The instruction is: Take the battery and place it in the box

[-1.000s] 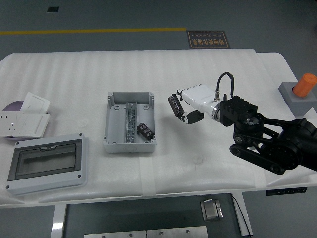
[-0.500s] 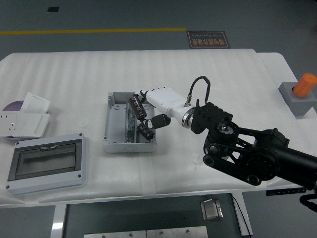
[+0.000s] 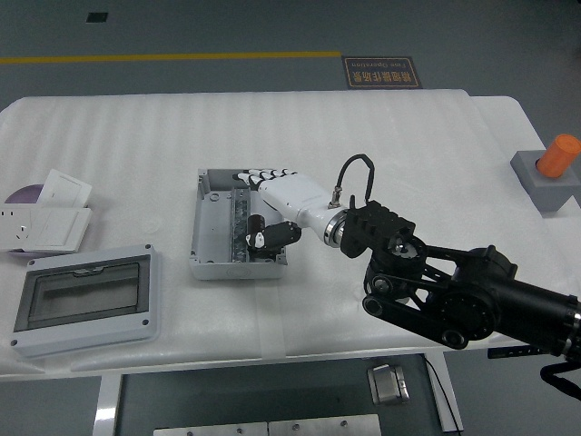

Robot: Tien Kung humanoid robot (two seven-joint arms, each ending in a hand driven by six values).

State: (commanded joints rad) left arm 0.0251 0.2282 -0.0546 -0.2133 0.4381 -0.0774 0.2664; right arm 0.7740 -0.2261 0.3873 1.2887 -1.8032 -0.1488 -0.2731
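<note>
right hand (image 3: 272, 195): over the box (image 3: 207, 227), fingers extended, gripping nothing
battery (image 3: 257, 238): lay inside box

Industrial lab or workshop test bay. Grey sealed floor (image 3: 182, 27) with yellow line (image 3: 163, 58) and floor sign (image 3: 381, 72) across frame top. White foam-covered table (image 3: 136, 136); electrical parts at frame left: enclosure (image 3: 86, 300), sockets (image 3: 41, 227). Orange button (image 3: 559, 156) on grey base, right edge.
</note>
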